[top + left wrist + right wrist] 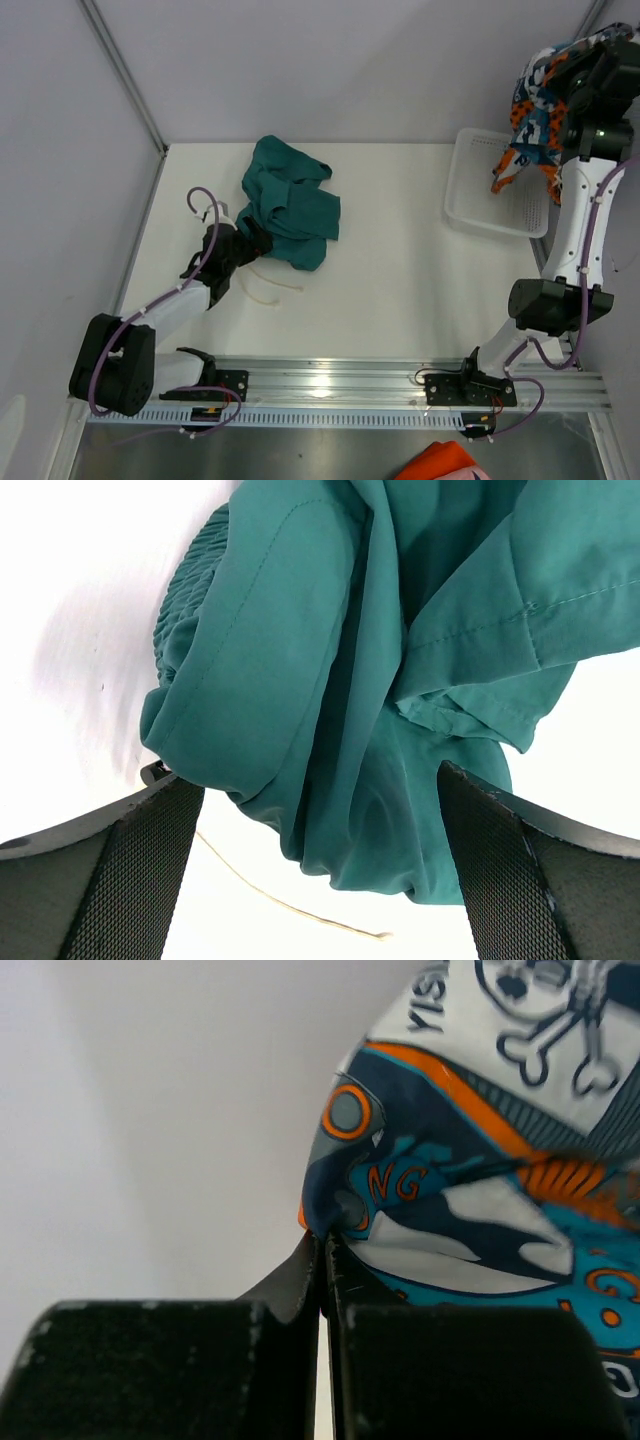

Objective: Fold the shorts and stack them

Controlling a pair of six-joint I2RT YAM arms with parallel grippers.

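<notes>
Right gripper (322, 1260): closed tight, its black fingers (180, 1360) pressed together with a small fold of the print shorts (470, 1160) nipped at their tips.
Print shorts: bunched just beyond and to the right of those tips. From above they hang below the raised gripper, over the basket (470, 195), and do not seem to touch it.
Left gripper (310, 780): spread wide and holding nothing, with one mesh-padded finger on either side of the teal shorts (330, 650).
Teal shorts: crumpled on the table (400, 290). A rumpled lobe lies between the open fingers, the gathered waistband is ahead to the left, and a hemmed leg is ahead to the right.
Drawstring (290, 905): loose on the table just under the gripper, in front of the cloth.
Step in hand: likely lifting the print pair out while the left arm lines up a first hold on the teal pair.
Doing it well, right: the hold is thin, so move gently. Keep the hanging cloth within the basket rim, then open to let it drop in.
Doing it well, left: the lobe between the fingers looks several layers thick, and closing there would lift a wad. Better to shift toward the waistband, take one edge, and keep the drawstring out of the pinch.
Risk: the print fabric could slip from the tips, and the teal pair could drag along in a lump.
</notes>
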